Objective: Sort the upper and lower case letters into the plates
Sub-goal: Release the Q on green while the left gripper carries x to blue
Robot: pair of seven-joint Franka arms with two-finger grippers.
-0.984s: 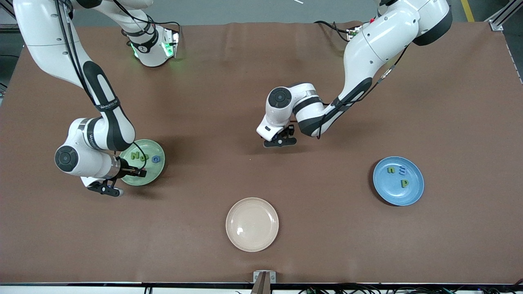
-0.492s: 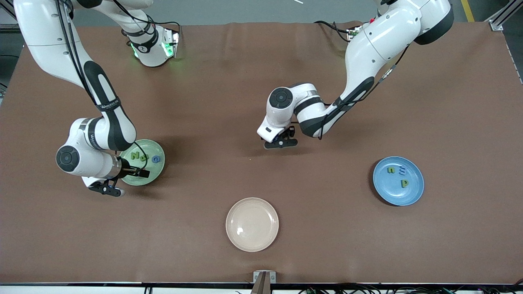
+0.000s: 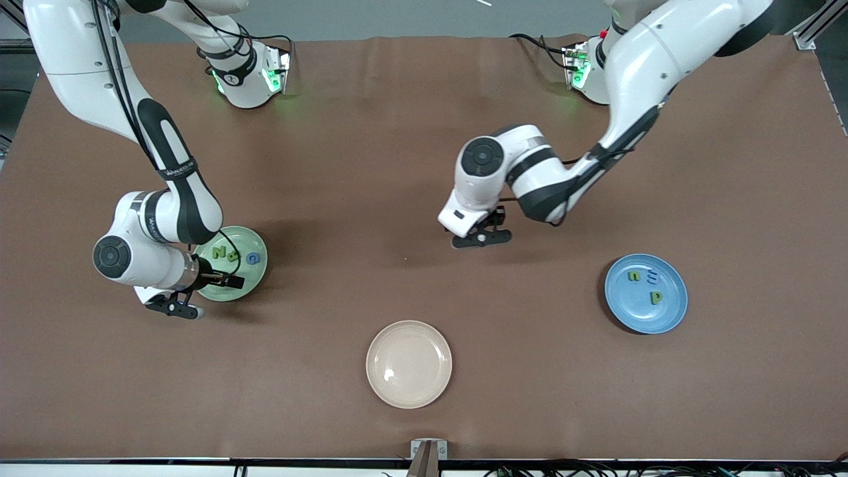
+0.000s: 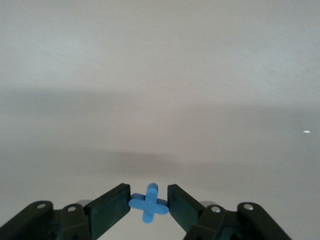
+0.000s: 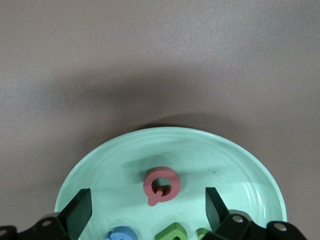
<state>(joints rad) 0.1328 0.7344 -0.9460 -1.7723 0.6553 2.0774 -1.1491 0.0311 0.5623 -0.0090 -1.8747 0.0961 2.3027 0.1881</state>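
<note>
The table [image 3: 424, 132] carries three plates. The cream plate [image 3: 409, 364] sits nearest the camera. The blue plate [image 3: 646, 311], toward the left arm's end, holds a green n [image 3: 635, 276], blue m [image 3: 652, 275] and green p [image 3: 656, 297]. The left gripper [image 3: 481, 237] hangs over bare table, pinching the blue x [image 4: 148, 204]. The right gripper [image 3: 228, 281] hovers over the mint plate [image 3: 255, 278], fingers [image 5: 80, 210] spread wide. Between them the pink Q [image 5: 161, 185] lies in the plate, with a green N [image 3: 218, 252] and blue G [image 3: 252, 259] close by.

Cream plate [image 3: 409, 364] on brown table [image 3: 729, 165]
</note>
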